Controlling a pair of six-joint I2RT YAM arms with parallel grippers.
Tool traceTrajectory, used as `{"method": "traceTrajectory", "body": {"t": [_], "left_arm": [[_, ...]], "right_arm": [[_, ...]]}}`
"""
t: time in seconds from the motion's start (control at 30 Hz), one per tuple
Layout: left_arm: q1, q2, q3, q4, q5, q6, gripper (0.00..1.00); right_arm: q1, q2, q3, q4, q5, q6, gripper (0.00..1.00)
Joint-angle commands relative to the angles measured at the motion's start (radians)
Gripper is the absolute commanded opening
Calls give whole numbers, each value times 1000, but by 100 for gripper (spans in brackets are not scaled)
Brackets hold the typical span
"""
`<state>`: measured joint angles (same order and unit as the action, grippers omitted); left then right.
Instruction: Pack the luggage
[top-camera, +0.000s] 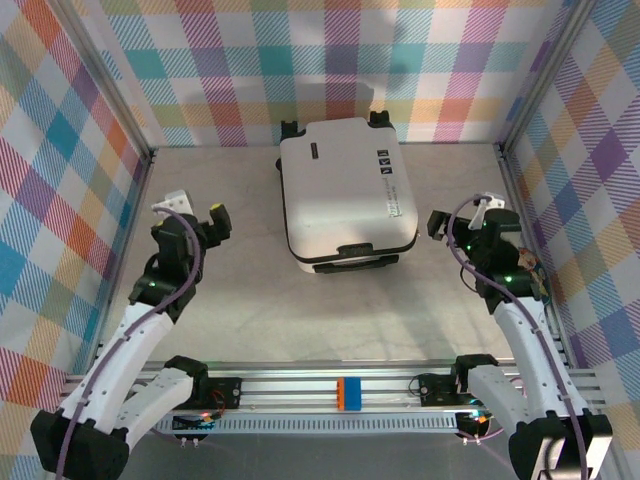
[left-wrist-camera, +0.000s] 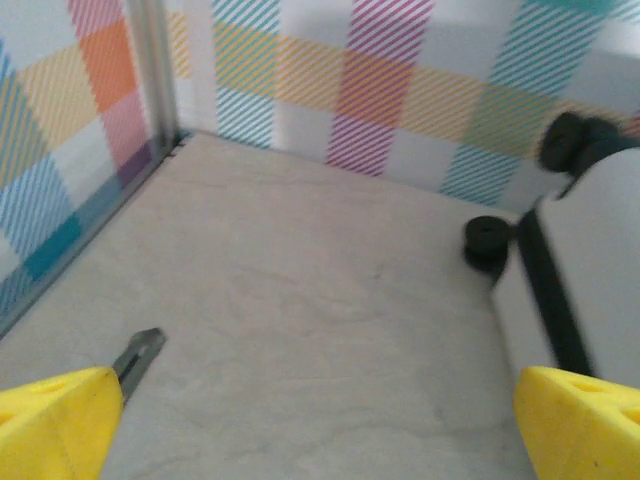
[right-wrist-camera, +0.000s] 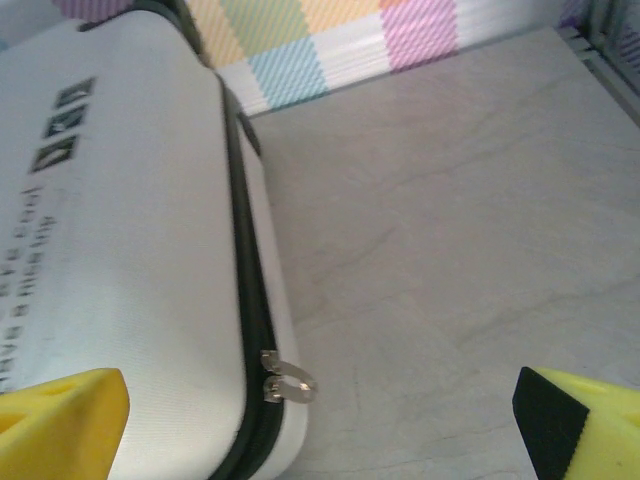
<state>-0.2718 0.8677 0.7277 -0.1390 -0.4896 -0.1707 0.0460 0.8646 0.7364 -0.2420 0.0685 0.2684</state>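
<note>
luggage (top-camera: 345, 195): lies closed, white shell up, zipper pull (right-wrist-camera: 288, 385) at the seam, so we judge packing not yet begun | left gripper (top-camera: 197, 210): left of luggage, jaws wide, empty | right gripper (top-camera: 462, 215): right of luggage, jaws wide, empty

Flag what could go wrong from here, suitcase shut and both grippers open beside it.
1. The suitcase lies closed, and its zipper pulls are small and low on the side seam; the right gripper could slip off or miss them.
2. Nothing braces the suitcase on the smooth table, so a one-sided pull may slide or turn it rather than open it; the left gripper stands apart, not steadying it.
</note>
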Motion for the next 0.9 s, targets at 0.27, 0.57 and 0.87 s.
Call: {"method": "traceTrajectory", "body": {"t": [0.27, 0.57, 0.87], "left_arm": [[181, 381, -197, 484, 7, 26, 100], [196, 567, -350, 914, 76, 79, 100], [200, 705, -361, 1074, 246, 150, 100]], "right_arm": [[-36, -46, -154, 212, 96, -80, 99], [-38, -37, -223, 287, 100, -122, 99], [-38, 38, -314, 510, -2, -196, 99]]}}
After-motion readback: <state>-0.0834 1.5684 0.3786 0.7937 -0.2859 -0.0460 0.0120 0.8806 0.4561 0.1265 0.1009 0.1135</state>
